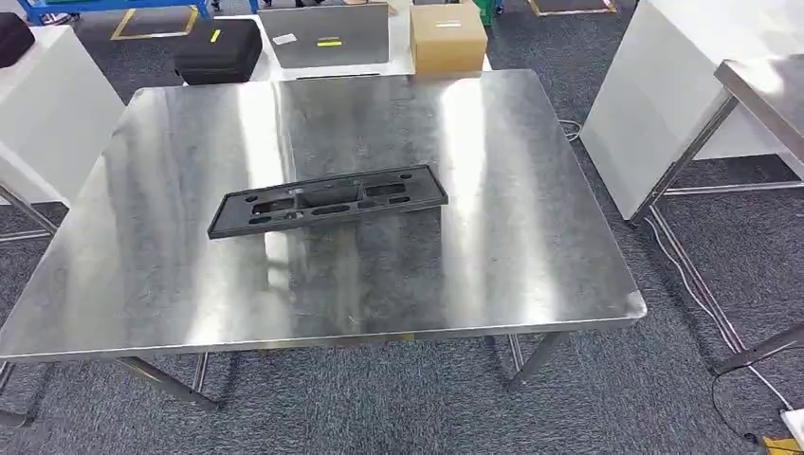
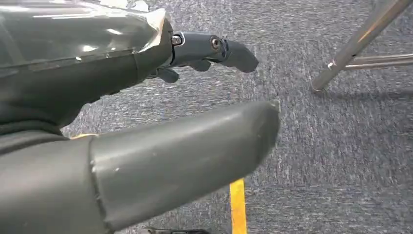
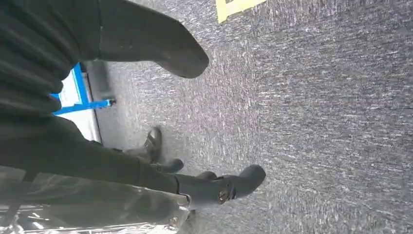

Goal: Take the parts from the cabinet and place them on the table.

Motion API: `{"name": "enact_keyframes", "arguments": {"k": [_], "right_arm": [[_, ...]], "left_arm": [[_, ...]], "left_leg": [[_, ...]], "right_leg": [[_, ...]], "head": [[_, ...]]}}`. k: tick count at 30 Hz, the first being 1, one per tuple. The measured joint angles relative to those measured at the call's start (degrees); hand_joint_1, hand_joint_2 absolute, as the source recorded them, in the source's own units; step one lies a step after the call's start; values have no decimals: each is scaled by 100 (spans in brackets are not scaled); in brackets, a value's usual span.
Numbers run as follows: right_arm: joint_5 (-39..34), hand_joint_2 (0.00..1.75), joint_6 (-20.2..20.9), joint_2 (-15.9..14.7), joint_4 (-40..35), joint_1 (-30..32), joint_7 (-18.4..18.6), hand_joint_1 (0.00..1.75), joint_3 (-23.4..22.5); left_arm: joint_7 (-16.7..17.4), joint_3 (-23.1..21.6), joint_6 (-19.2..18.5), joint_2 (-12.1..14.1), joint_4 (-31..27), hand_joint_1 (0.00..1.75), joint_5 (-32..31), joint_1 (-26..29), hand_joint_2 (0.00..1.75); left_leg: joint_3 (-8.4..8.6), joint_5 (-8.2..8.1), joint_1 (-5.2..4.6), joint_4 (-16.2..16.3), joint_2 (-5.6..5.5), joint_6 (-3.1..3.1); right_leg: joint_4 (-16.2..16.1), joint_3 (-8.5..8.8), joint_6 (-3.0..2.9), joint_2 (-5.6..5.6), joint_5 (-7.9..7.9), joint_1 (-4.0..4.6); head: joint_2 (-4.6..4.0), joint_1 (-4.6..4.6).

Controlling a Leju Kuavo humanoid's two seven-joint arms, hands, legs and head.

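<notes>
A long black plastic part (image 1: 327, 201) with several cut-outs lies flat near the middle of the steel table (image 1: 493, 275), slightly slanted. My left hand (image 2: 146, 97) hangs over grey carpet, its thick thumb (image 2: 195, 151) apart from its dark fingers (image 2: 214, 51), and it holds nothing. My right hand (image 3: 97, 161) also hangs over the carpet, its thumb (image 3: 160, 46) spread away from its fingers (image 3: 224, 187), with nothing between them.
Behind the table stand a cardboard box (image 1: 447, 38), a black case (image 1: 220, 49) and a grey panel (image 1: 327, 36). A white cabinet (image 1: 664, 85) and a second steel table (image 1: 768, 90) are at the right. Cables (image 1: 702, 284) run along the carpet there.
</notes>
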Motion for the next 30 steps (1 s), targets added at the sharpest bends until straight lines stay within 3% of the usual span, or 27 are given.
{"name": "enact_keyframes", "arguments": {"k": [1, 2, 4, 5, 6, 8, 10, 12, 15, 30], "right_arm": [[0, 175, -2, 0, 0, 4, 7, 0, 0], [0, 175, -2, 2, 0, 4, 7, 0, 0], [0, 175, 0, 9, 0, -11, 9, 0, 0], [0, 175, 0, 9, 0, -14, 13, 0, 0], [0, 175, -2, 13, 0, -16, 24, 0, 2], [0, 175, 0, -4, 0, -13, 33, 0, 2], [0, 175, 0, -7, 0, -14, 46, 0, 2], [0, 175, -2, 2, 0, -19, 48, 0, 2], [-2, 175, -2, 0, 0, -18, 50, 0, 2], [-2, 175, 0, -2, 0, -16, 61, 0, 2]], "left_arm": [[4, 0, -7, 0, 2, 0, 0, 3, 0], [20, 2, -13, 2, 2, 0, 0, 1, 0], [55, 2, -46, 11, 2, 0, 2, -7, 0], [66, 0, -53, 15, 2, 0, 0, -13, 0], [79, 0, -59, 15, 2, 0, 0, -23, 0], [107, 0, -63, 2, 4, 0, 0, -19, 0], [109, 2, -68, 0, 4, 0, -7, -20, 0], [118, 2, -77, 0, 4, 0, -9, -22, 0], [129, 2, -83, 0, 4, 0, -9, -21, 0], [173, 2, -173, -9, 4, 0, -17, -21, 0]], "left_leg": [[5, 101, 25, -35, 0, -13], [124, 309, 46, -305, 2, -19], [646, 848, 70, -1369, 0, -4], [795, 880, 72, -1693, -15, 14], [800, 868, 32, -1722, -26, 40], [788, 884, 12, -1733, -28, 23], [789, 877, -65, -1733, -30, 75], [783, 880, -118, -1731, -31, 127], [777, 892, -155, -1729, -31, 181], [776, 897, -171, -1728, -31, 222]], "right_leg": [[1, 3, 2, 1, -1, -6], [1, 10, 3, 6, -2, -16], [1, 35, 12, 28, -7, -28], [-3, 33, 36, 31, -13, -24], [14, 7, 84, 31, -29, 44], [35, -77, 86, 29, -56, 96], [29, -71, 111, 28, -52, 86], [27, -67, 192, 30, -45, 72], [13, -63, 210, 30, -33, 39], [-27, -47, 248, 29, -10, 22]], "head": [[0, 0], [0, 0], [0, 0], [0, 0], [0, 6], [0, 15], [0, 15], [0, 13], [0, 15], [0, 13]]}}
